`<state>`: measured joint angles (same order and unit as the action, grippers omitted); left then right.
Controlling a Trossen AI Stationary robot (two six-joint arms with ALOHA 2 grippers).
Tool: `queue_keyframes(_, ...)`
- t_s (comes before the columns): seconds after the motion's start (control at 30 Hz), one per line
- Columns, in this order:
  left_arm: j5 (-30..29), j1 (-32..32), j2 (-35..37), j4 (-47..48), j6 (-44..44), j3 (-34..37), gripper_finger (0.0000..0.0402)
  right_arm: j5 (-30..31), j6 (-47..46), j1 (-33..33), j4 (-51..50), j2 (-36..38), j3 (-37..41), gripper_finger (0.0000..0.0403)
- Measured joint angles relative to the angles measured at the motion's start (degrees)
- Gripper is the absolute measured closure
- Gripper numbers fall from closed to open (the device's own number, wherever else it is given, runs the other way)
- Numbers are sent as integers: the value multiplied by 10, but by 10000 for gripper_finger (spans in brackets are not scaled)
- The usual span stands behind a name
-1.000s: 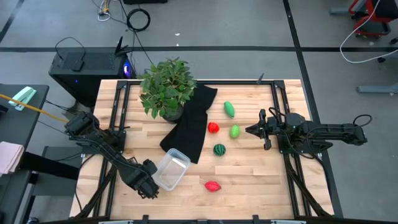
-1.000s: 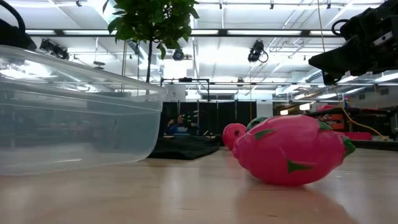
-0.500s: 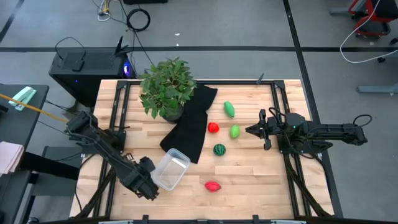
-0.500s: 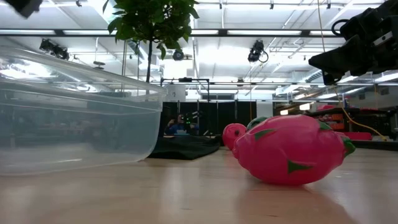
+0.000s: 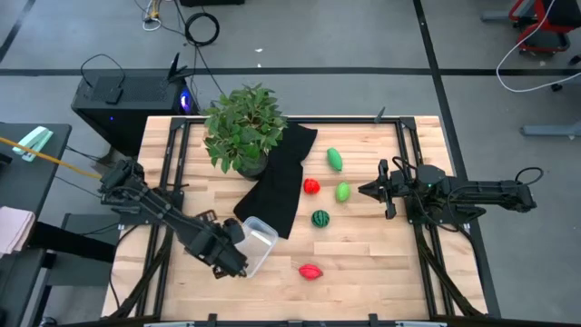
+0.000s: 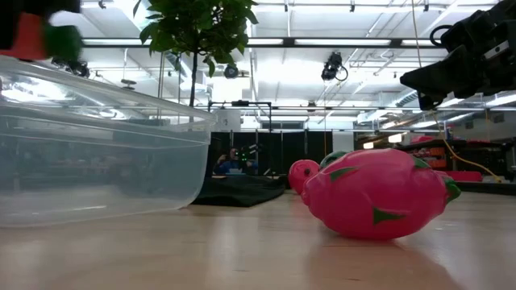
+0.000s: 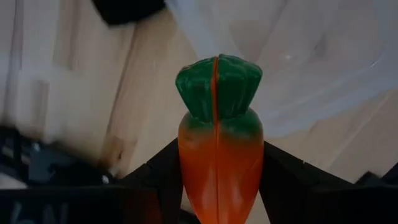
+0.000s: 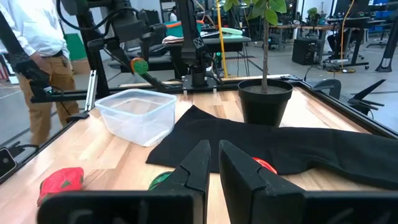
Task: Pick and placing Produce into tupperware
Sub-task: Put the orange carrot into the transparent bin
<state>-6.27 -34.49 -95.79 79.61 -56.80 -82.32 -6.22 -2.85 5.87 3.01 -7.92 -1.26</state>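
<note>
the left end effector [image 7: 217, 186] grips the orange carrot [image 7: 219, 140] above the tupperware [image 5: 257, 243]; right one clenched.

We see a grey floor [image 5: 363, 54] with dark seams, ceiling strip lights [image 6: 322, 44], and distant desks [image 8: 323, 28].

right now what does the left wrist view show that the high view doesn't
Only the left wrist view shows the orange carrot, green top forward, gripped between the left claw's fingers; from above the arm hides it.

Only the high view shows the potted plant, long green toy, light green toy, dark green striped toy, both red toys, and the right claw waiting at the table's right side.

Both show the clear tupperware, the black cloth and the wooden table.
</note>
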Motion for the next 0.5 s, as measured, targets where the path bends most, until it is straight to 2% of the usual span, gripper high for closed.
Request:
queue_keyframes(0.3,-7,69,0,-92,156,0,228,0,0,0,0,0,0,361)
queue_keyframes(0.5,-7,96,0,-123,218,0,228,0,0,0,0,0,0,361)
